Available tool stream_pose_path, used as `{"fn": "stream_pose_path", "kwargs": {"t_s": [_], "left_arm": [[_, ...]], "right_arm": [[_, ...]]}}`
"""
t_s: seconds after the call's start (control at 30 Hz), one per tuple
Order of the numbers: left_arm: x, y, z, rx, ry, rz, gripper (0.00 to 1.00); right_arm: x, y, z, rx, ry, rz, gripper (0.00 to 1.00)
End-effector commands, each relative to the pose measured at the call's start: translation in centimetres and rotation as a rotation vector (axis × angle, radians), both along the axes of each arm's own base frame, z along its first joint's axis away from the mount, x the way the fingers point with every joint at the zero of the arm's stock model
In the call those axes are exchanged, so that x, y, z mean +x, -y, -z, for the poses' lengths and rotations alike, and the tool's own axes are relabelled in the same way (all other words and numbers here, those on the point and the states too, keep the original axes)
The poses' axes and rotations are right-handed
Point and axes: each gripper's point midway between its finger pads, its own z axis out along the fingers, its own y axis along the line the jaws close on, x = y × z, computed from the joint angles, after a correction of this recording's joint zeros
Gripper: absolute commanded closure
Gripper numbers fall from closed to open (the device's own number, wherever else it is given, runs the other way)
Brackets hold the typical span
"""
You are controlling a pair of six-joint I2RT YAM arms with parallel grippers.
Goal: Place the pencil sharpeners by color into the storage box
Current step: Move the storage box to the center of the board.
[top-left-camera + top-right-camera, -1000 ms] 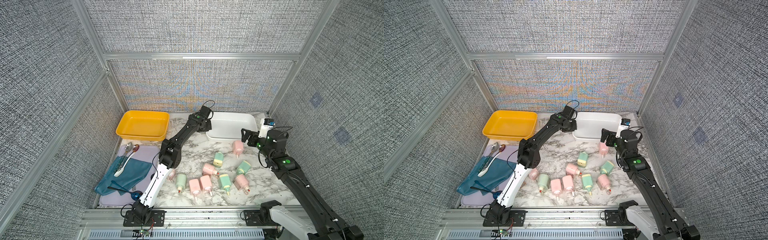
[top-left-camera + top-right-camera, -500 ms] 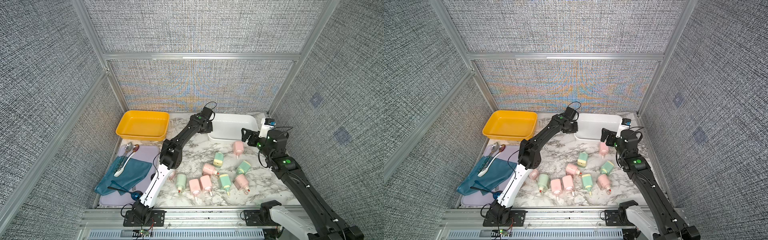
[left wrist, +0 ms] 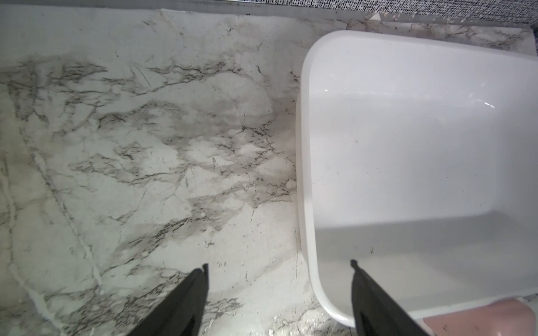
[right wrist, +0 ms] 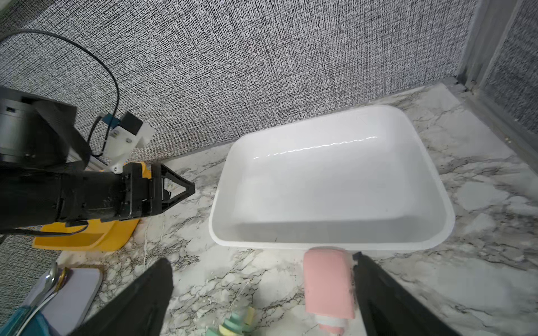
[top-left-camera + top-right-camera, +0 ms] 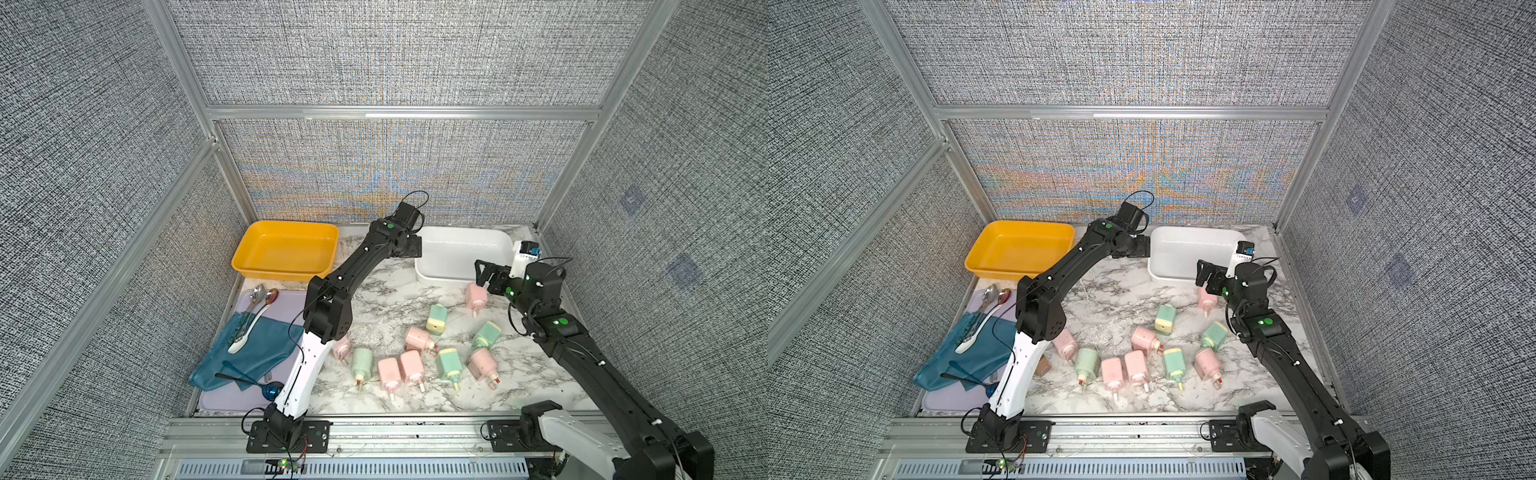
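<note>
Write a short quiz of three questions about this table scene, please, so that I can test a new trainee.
1. True or false: the white bin already holds a sharpener.
2. How many green sharpeners lie on the table? A) two B) four C) six
3. Fill in: the sharpener lying nearest the open right hand is ____ in colour.
Key: 1 false; 2 B; 3 pink.
</note>
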Motion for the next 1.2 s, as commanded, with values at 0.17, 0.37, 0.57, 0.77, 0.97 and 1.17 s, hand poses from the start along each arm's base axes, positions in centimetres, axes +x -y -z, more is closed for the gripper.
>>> {"fn": "stream_pose_path", "kwargs": {"t_s": [0.17,0.37,0.57,0.77,0.97,1.17], "left_arm": [[-2.8,-4.7,-2.4,0.152,0.054,0.023,0.01],[-6.0,-7.5,-3.5,0.223,0.067,0.179,0.0],[-7.7,-14.6,-3.6,0.326,0.088,0.133,0.0],[-7.9,-23.1,-3.3,0.439,0.141,-0.039,0.0],[-7.3,-26.2,-2.1,0.378,0.122,-0.08,0.0],[-5.6,-25.3,0.5,0.315,0.067,0.017,0.01]], "right_arm": [[0.6,-3.3,-0.4,0.278,0.08,-0.053,0.01],[0.9,-6.0,1.2,0.386,0.047,-0.088,0.01],[1.8,-10.9,4.0,0.339,-0.075,-0.14,0.01],[3.3,-14.4,4.4,0.246,-0.13,-0.146,0.01],[3.7,-16.1,4.0,0.235,-0.131,-0.185,0.01],[3.6,-15.5,4.1,0.219,-0.134,-0.162,0.01]]}}
